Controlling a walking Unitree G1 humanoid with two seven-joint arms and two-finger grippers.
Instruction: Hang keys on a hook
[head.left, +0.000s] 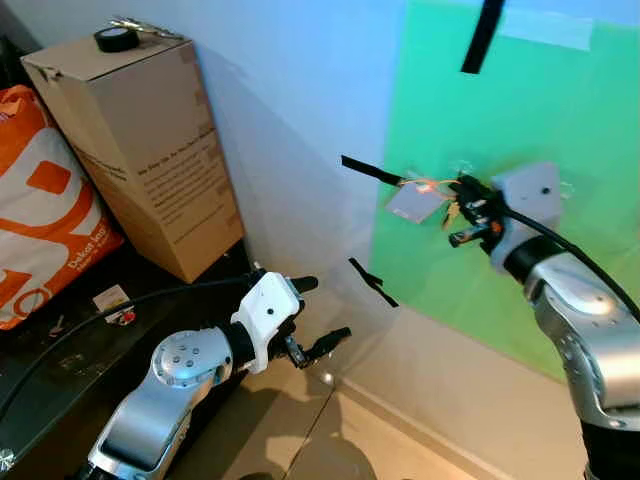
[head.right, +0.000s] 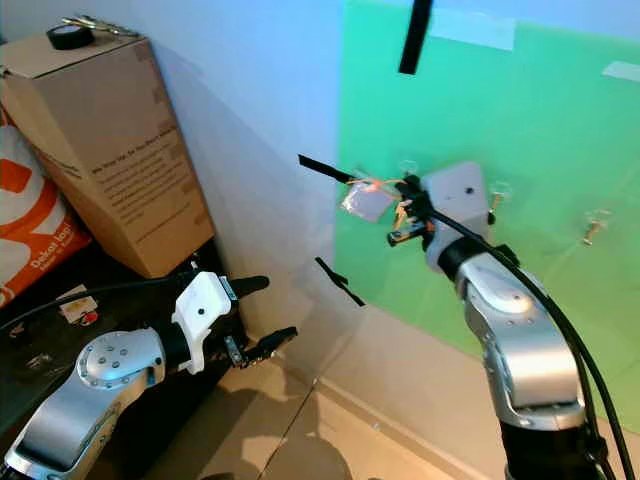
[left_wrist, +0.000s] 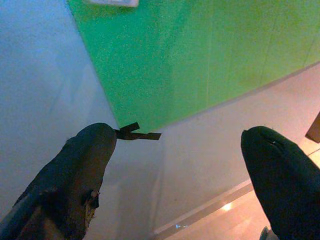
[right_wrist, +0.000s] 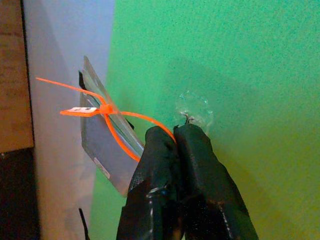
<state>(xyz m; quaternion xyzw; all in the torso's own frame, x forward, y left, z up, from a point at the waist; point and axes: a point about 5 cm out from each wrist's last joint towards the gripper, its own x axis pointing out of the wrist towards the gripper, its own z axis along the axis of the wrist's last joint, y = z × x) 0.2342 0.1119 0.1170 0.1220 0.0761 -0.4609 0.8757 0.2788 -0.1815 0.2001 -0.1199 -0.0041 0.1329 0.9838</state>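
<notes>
Green sheet: taped to the pale wall, filling the upper right of the left eye view; a black tape strip holds its top edge.
Right gripper, left eye view: raised to the sheet at centre right, fingers pressed together on the keys, which hang just below the fingertips.
Tag: a grey card on an orange tie, just left of the gripper, against the sheet's left edge.
Left gripper, left eye view: low at centre, fingers spread wide, holding nothing, well apart from the keys.
Cardboard box: upper left, upright against the wall; printed text on its side too small to read; a roll of black tape on top.
Orange bag: far left, white lettering only partly legible.
Right eye view: clear hooks stuck on the sheet to the right of the right gripper; one hook sits at the fingertips, near the keys.
Left wrist view: two black fingertips far apart at the lower corners, nothing between them; green sheet above, a scrap of black tape at its lower corner.
Right wrist view: fingers closed tight at lower centre, the orange tie running into the pinch; the clear hook touches or nearly touches the fingertips, cannot tell which; the grey tag hangs just left of the fingers.
</notes>
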